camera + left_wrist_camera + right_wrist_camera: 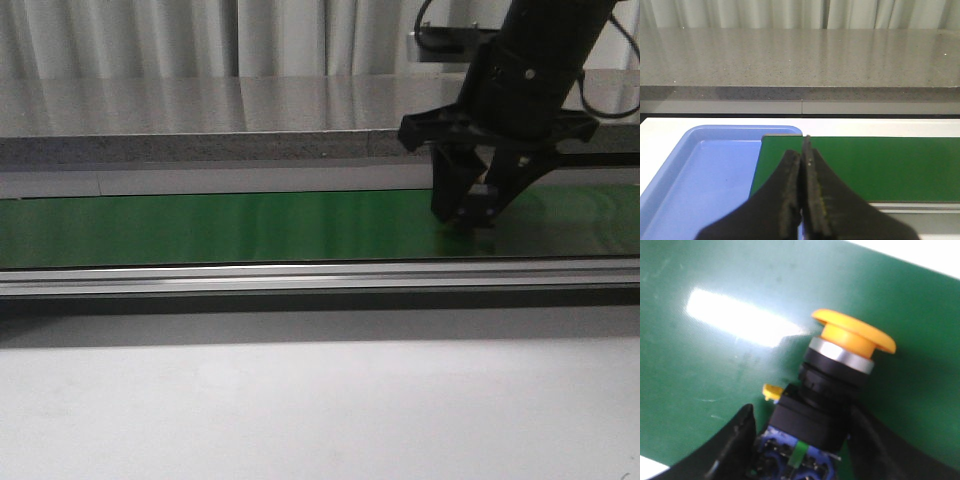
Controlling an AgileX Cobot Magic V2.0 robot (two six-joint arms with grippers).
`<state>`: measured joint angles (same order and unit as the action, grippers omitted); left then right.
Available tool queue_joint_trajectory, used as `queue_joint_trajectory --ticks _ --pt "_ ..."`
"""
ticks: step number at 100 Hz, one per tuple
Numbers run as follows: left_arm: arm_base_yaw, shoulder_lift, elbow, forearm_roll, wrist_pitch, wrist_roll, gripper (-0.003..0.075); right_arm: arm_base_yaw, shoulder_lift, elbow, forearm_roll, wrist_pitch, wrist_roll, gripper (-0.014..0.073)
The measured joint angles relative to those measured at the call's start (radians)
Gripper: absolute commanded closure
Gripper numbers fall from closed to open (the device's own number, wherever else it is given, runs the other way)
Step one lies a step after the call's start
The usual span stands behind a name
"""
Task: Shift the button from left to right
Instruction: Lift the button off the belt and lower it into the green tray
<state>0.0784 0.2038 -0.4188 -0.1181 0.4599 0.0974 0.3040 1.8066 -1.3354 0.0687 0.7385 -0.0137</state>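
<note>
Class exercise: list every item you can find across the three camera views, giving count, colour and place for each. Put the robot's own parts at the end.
button: one, orange mushroom cap, silver ring, black body; between the right gripper's fingers, over the green belt.
green belt: one, green; runs across the middle of the front view.
metal rail: one, silver; along the belt's near edge.
tray: one, blue; at the belt's end in the left wrist view.
counter: one, grey speckled; behind the belt.
curtain: one, pale; at the back.
right gripper: one, black; shut on the button.
left gripper: one, black; shut, holding nothing.
</note>
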Motion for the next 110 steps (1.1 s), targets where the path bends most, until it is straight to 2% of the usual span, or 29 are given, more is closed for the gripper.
queue_joint_trajectory --ticks 18,55,88,110 --pt "0.0 0.0 0.0 0.0 0.0 0.0 0.074 -0.091 -0.069 -0.042 -0.002 0.047 -0.022 0.0515" --pt "0.0 0.0 0.0 0.0 0.0 0.0 0.074 -0.372 -0.117 -0.069 -0.002 0.138 -0.156 0.0515" --pt "0.0 0.0 0.0 0.0 0.0 0.0 0.074 -0.638 -0.117 -0.069 -0.002 0.122 -0.232 0.0515" --pt "0.0 0.0 0.0 0.0 0.0 0.0 0.074 -0.725 -0.07 -0.069 0.002 0.066 -0.262 0.0515"
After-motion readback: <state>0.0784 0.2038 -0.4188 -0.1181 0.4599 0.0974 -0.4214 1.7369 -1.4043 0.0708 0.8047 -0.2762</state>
